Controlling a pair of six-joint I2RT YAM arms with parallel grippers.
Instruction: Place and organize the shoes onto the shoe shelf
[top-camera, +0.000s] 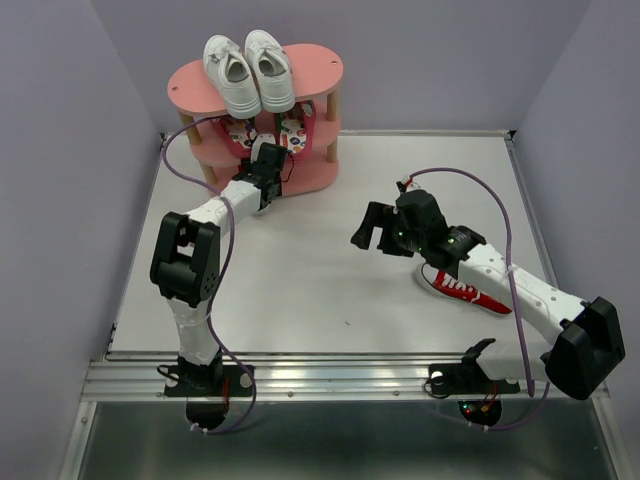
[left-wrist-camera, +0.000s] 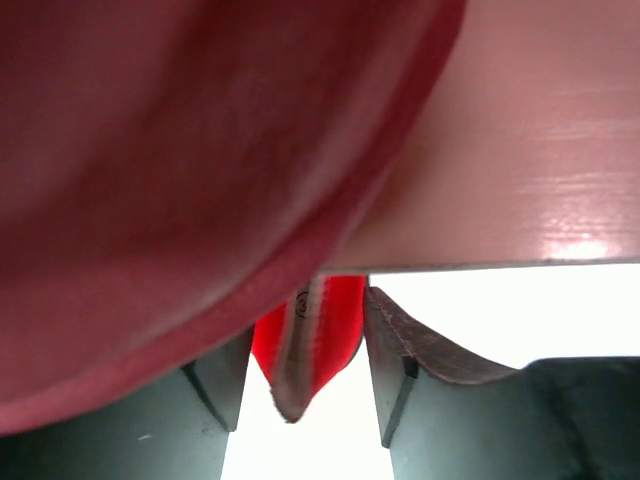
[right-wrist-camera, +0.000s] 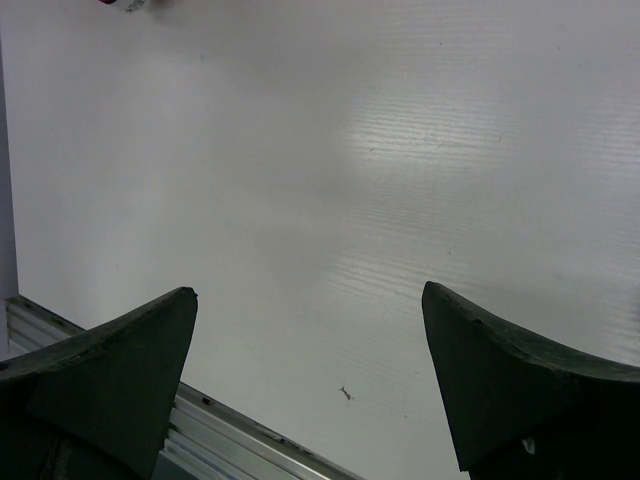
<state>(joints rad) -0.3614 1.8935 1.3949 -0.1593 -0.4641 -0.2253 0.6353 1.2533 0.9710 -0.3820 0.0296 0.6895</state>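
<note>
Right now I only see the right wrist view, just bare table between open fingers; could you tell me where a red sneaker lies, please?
Observer: One red sneaker lies on the table beneath the right forearm.
Operator: Thanks. Where is the left gripper?
Observer: The left gripper is inside the pink shelf, under a board, a second red sneaker between its fingers.
Operator: Is the top board free?
Observer: No, the white sneakers sit there side by side.

Only a 3 could be read. The red sneaker (top-camera: 470, 291) bore white lettering (top-camera: 460, 288) along its side, too small to make out. A round stamp (left-wrist-camera: 302, 305) on the red shoe (left-wrist-camera: 340, 315) showed the 3.
</note>
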